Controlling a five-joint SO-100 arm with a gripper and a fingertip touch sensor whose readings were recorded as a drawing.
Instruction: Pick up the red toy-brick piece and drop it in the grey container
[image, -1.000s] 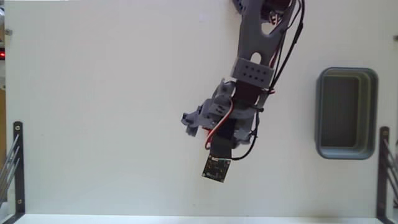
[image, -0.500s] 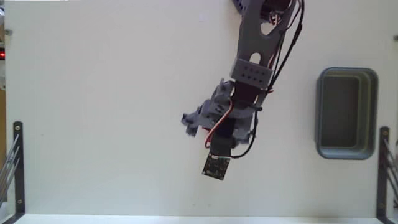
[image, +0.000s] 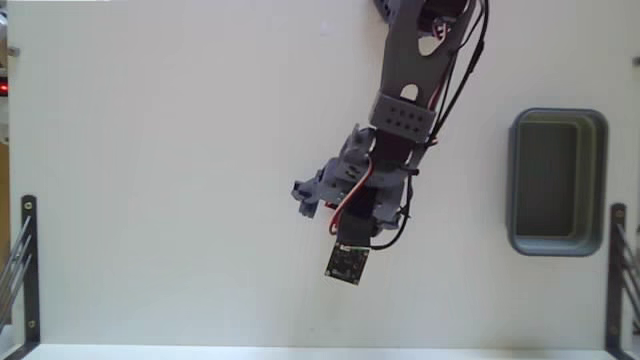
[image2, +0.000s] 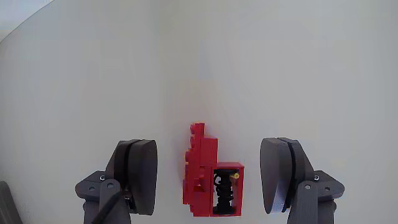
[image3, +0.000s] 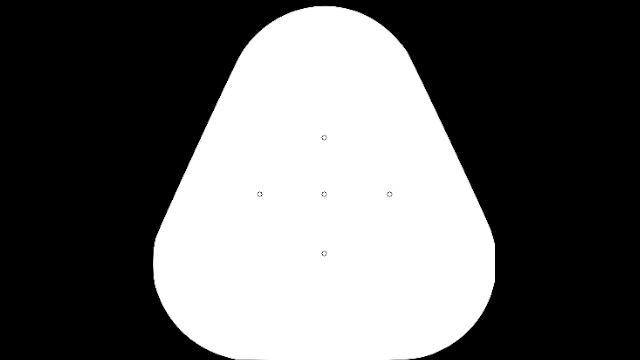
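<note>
Straddling the red toy-brick piece (image2: 208, 180) with fingers (image2: 140, 174) spread apart, not touching it, brick lying mid-tabletop (image: 150, 150). Pre-grasp step: likely calling for closing, lifting, then carrying toward the grey container (image: 556, 243) by the right edge in the fixed view.

A hobbyist's bench or small lab setup: a bare white table (image: 150, 180), a 3D-printed grey arm (image: 405, 110) with exposed wiring (red and black leads), black metal brackets (image: 28, 260) at the edges.
</note>
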